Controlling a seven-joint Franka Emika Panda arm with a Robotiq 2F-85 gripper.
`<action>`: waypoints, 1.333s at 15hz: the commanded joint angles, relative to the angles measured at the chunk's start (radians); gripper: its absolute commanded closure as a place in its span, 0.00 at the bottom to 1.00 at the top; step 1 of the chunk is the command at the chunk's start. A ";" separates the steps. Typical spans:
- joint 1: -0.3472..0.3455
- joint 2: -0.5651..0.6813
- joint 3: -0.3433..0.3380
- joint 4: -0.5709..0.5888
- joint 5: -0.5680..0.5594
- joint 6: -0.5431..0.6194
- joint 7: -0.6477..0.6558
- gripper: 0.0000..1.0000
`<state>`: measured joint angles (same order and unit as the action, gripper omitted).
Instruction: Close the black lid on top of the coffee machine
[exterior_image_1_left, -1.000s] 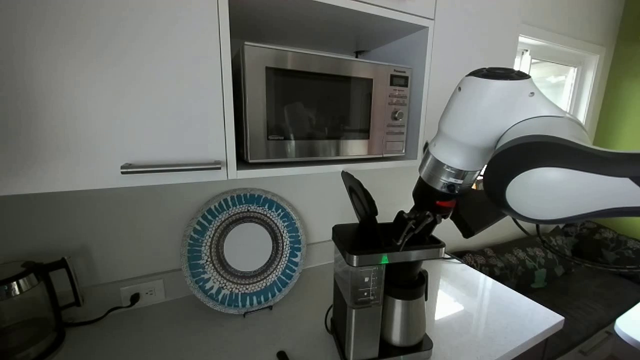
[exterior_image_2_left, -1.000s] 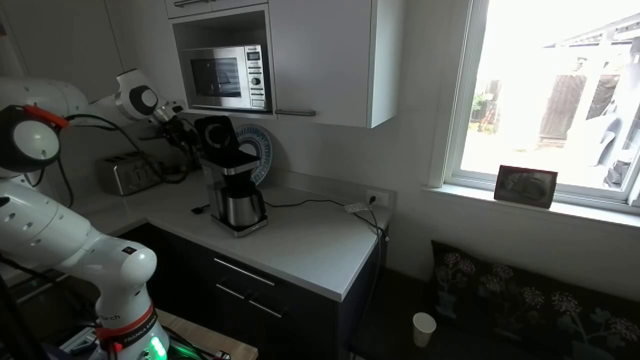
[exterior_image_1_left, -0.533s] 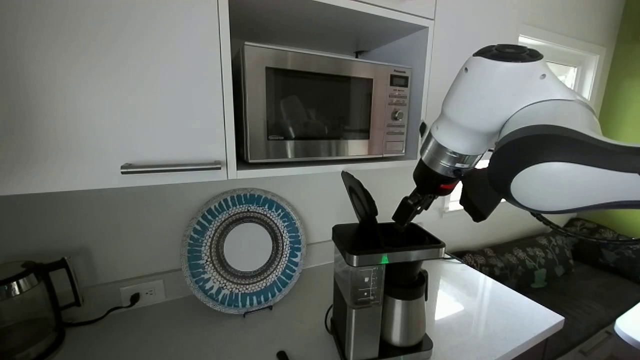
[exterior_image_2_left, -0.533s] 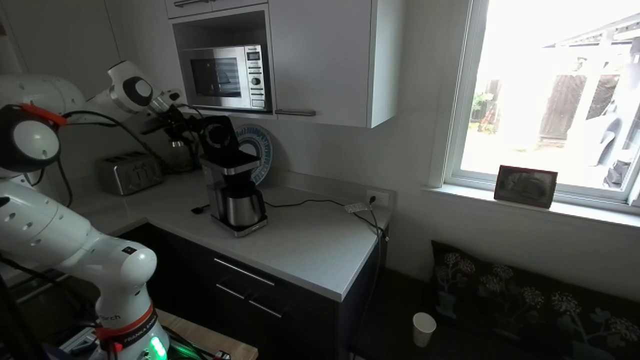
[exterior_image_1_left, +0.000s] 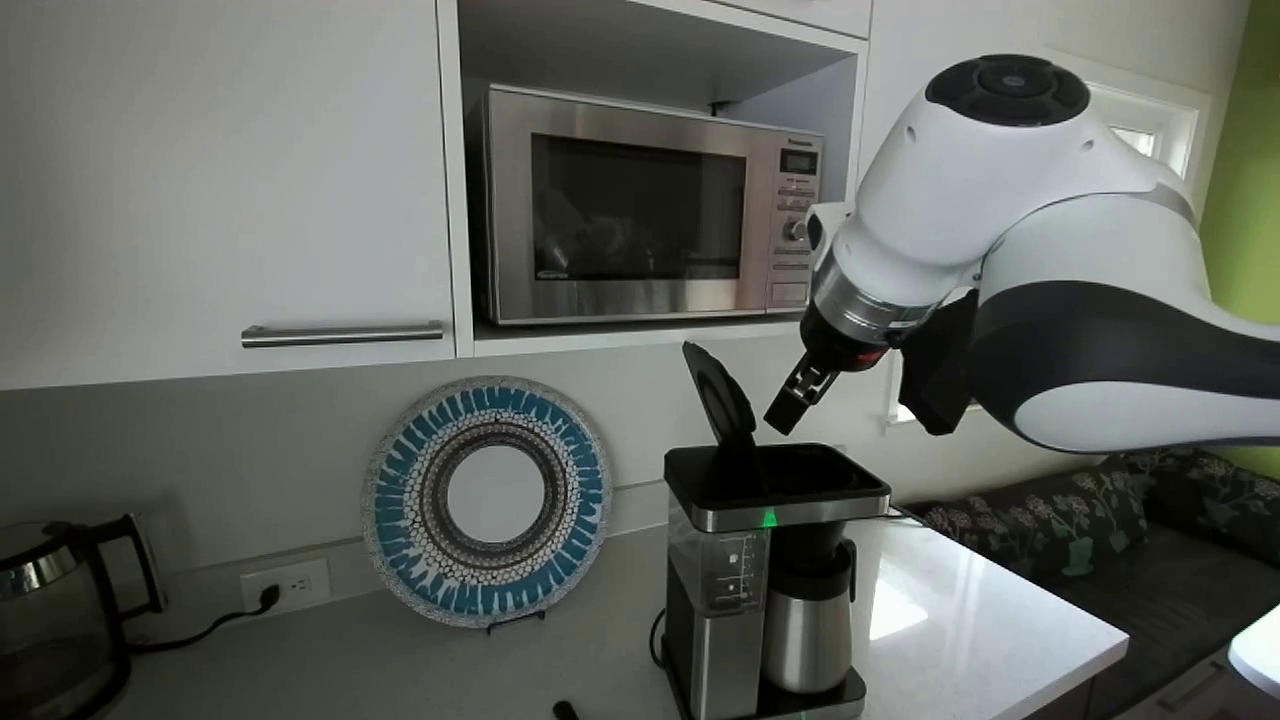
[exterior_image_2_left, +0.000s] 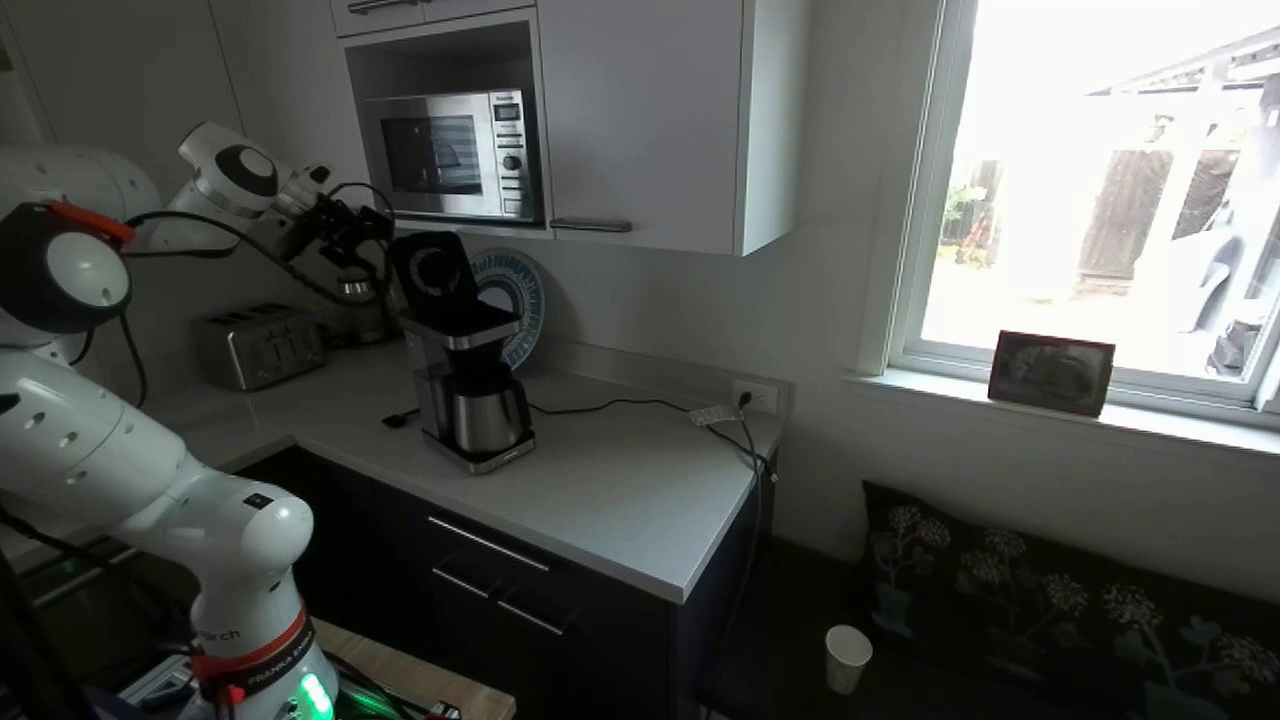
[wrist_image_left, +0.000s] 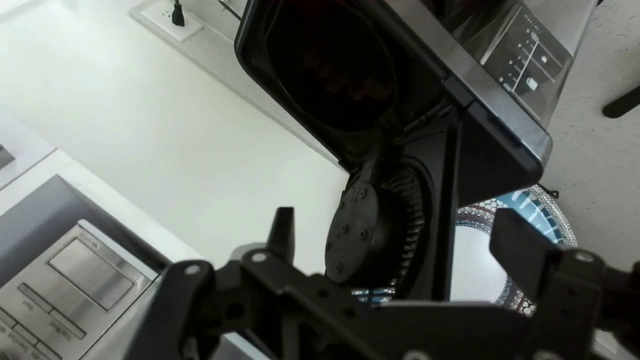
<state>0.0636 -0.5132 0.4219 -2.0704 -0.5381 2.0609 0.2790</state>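
The fingers (wrist_image_left: 517, 245) are spread wide apart and have hold of nothing. In the wrist view the black lid (wrist_image_left: 390, 225) shows in the gap between them, farther off than their tips. It stands raised on its hinge and leans away from the fingers, its underside, with a round disc and a ribbed ring, turned towards them. In an exterior view a narrow strip of wall shows between the fingers and the lid, which is just beside them.

The coffee machine (exterior_image_1_left: 725, 650) stands upright on the white counter (exterior_image_1_left: 960, 610), below the fingers, with its uncovered black top nearest to them and a green light glowing on the front edge. Its steel carafe (exterior_image_1_left: 808, 640) is in place, farther down from the fingers.

The microwave (exterior_image_1_left: 640, 205) sits in a cabinet recess, higher than the fingers. Past the lid from the fingers, and lower, a blue and white patterned plate (exterior_image_1_left: 395, 500) is propped on a stand. A kettle (exterior_image_1_left: 45, 610) with a dark handle lies beyond that, well apart from the fingers. In an exterior view a toaster (exterior_image_2_left: 262, 345) rests on the counter, lower than the fingers.
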 joint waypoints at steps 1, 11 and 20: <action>-0.023 0.047 0.055 0.028 -0.179 0.060 0.068 0.00; 0.021 0.194 0.085 0.120 -0.481 -0.005 0.347 0.00; 0.081 0.213 0.027 0.166 -0.557 -0.208 0.391 0.00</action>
<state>0.1043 -0.3070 0.4772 -1.9220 -1.0679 1.9190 0.6593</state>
